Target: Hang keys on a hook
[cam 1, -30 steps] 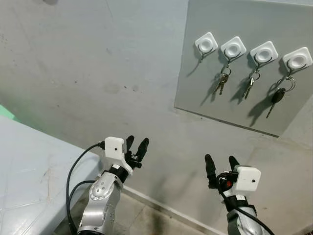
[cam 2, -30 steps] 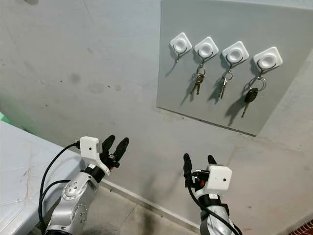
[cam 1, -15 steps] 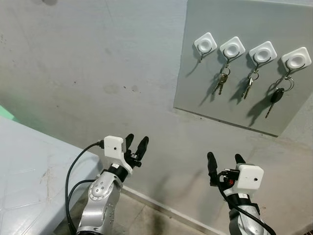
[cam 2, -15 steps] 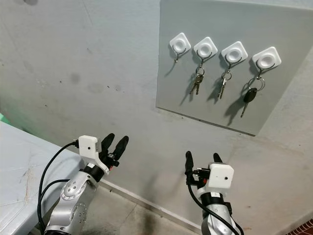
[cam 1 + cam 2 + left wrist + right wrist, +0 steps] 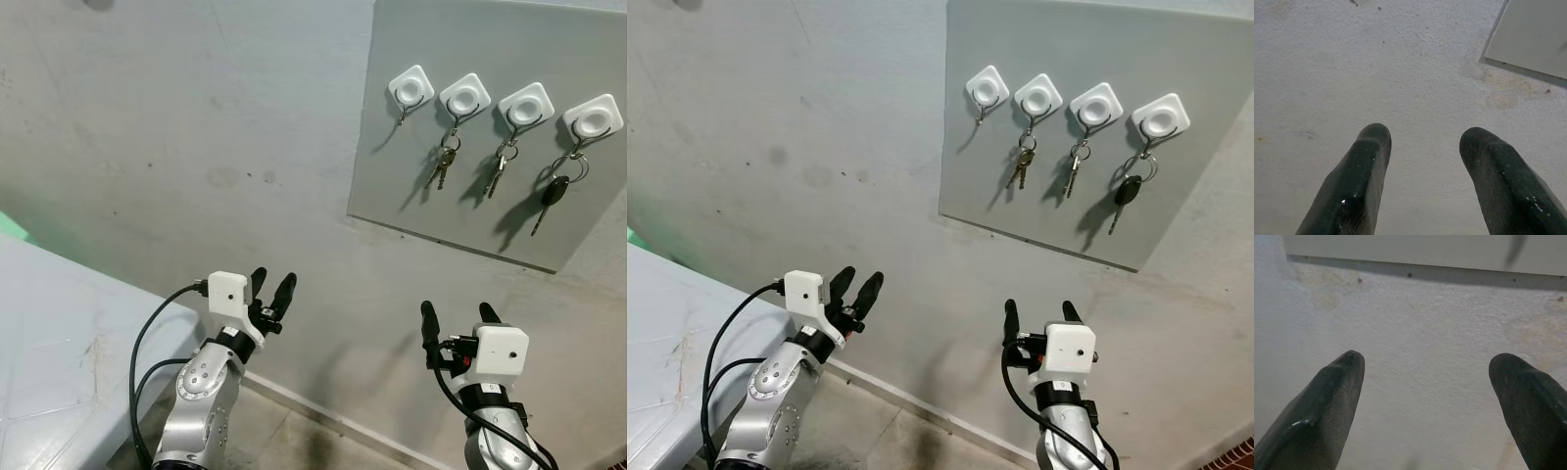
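Note:
A grey board [image 5: 509, 211] on the wall carries a row of white hooks. The leftmost hook [image 5: 411, 88] is bare. Small metal keys [image 5: 441, 168] hang from the second hook, more keys [image 5: 498, 173] from the third, and a black car key [image 5: 552, 194] from the rightmost. My left gripper [image 5: 272, 291] is raised low on the left, open and holding nothing. My right gripper [image 5: 458, 315] is raised below the board, open wide and empty. In the right wrist view both fingers [image 5: 1327, 406] point at the wall just under the board's lower edge.
A pale grey table [image 5: 49, 333] stands at the lower left. The rough grey wall [image 5: 196, 147] faces me, meeting the floor [image 5: 284, 431] between my arms.
My right gripper has shifted slightly right and up and its fingers have spread wider. The left gripper has held its place.

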Robot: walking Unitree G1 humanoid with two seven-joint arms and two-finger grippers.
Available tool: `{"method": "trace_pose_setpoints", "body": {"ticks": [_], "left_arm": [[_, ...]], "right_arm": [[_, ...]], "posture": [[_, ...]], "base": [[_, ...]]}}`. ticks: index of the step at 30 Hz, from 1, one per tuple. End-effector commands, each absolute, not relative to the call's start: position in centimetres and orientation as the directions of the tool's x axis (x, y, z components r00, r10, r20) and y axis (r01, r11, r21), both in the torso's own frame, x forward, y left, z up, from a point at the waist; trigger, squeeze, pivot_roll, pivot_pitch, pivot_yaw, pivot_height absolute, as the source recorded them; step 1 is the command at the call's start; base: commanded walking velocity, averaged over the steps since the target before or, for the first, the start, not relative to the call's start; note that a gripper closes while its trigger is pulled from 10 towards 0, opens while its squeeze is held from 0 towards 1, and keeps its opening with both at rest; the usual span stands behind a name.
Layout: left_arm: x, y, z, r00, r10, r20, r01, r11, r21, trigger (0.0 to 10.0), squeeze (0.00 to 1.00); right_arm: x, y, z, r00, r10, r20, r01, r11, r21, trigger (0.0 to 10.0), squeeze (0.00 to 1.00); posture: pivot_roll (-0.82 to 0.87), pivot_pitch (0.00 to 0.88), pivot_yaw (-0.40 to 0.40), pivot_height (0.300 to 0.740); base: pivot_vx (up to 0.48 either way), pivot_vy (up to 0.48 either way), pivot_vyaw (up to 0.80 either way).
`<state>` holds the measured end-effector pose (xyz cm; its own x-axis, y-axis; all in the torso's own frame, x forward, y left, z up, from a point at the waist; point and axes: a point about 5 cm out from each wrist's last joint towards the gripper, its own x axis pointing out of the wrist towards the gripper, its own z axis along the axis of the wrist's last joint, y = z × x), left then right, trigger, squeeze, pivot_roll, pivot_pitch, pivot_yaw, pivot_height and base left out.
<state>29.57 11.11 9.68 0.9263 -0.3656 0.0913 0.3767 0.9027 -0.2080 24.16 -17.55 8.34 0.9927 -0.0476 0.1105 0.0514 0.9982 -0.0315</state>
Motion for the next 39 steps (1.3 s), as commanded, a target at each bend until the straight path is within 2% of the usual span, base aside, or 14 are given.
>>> {"method": "trace_pose_setpoints", "body": {"ticks": [1, 6, 39], "left_arm": [[29.54, 11.21, 10.05, 0.926, -0.363, 0.104, 0.377, 0.906, -0.191, 10.0, 0.0], [29.79, 11.29, 10.08, 0.925, -0.367, 0.1, 0.38, 0.906, -0.188, 10.0, 0.0], [30.24, 10.75, 10.06, 0.919, -0.386, 0.077, 0.394, 0.905, -0.161, 10.0, 0.0]], "right_arm": [[24.24, -17.38, 8.46, 0.993, -0.037, 0.109, 0.043, 0.998, -0.051, 10.0, 0.0], [24.35, -17.14, 8.43, 0.994, -0.019, 0.107, 0.025, 0.998, -0.051, 10.0, 0.0], [24.15, -17.32, 8.22, 0.996, 0.021, 0.089, -0.012, 0.996, -0.09, 10.0, 0.0]], "posture": [[-0.1, 0.0, 0.016, 0.74], [-0.1, 0.0, 0.013, 0.74], [-0.1, 0.0, 0.005, 0.74]], "base": [[0.0, 0.0, 0.0], [0.0, 0.0, 0.24], [0.0, 0.0, 0.79]]}}
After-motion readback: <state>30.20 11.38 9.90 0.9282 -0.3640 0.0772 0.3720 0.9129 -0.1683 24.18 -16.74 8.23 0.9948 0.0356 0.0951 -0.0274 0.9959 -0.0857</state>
